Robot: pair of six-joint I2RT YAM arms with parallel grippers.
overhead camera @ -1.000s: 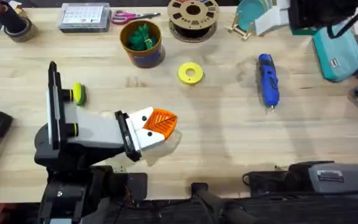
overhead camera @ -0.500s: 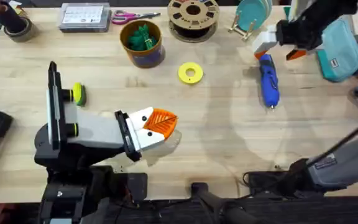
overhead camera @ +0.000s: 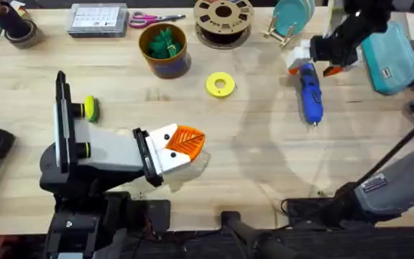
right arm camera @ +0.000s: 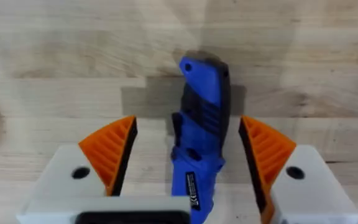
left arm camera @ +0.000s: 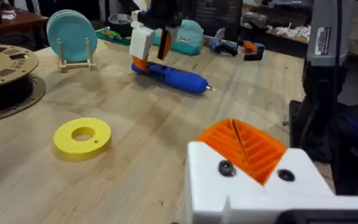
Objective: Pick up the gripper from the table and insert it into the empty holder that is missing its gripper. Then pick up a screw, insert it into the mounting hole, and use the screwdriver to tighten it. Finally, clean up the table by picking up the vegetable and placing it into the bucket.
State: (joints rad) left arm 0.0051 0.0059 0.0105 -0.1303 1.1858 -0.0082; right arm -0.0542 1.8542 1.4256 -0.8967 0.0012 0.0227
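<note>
The blue screwdriver (overhead camera: 310,92) lies on the table (overhead camera: 264,158) at the right, bit pointing toward the front edge. My right gripper (overhead camera: 313,63) hangs over its rear end, open. In the right wrist view the orange pads (right arm camera: 112,154) stand on either side of the screwdriver (right arm camera: 201,146) without touching it. My left gripper (overhead camera: 184,144) rests low at front left, its orange fingers (left arm camera: 244,146) shut together on nothing. The bucket (overhead camera: 167,63) stands at the back with the green vegetable (overhead camera: 164,42) inside. A loose gripper, an empty holder and a screw are out of view.
A yellow ring (overhead camera: 220,84) lies mid-table and a yellow-green knob (overhead camera: 90,108) sits at the left. Along the back edge are a tape roll (overhead camera: 16,30), a parts box (overhead camera: 98,19), scissors (overhead camera: 149,18), a brown spool (overhead camera: 223,18) and teal plates (overhead camera: 293,16). A teal pouch (overhead camera: 390,61) is at the right.
The right arm swung in from the far right corner and came down leftward over the screwdriver's rear end. The left arm and the table's objects stayed put.
</note>
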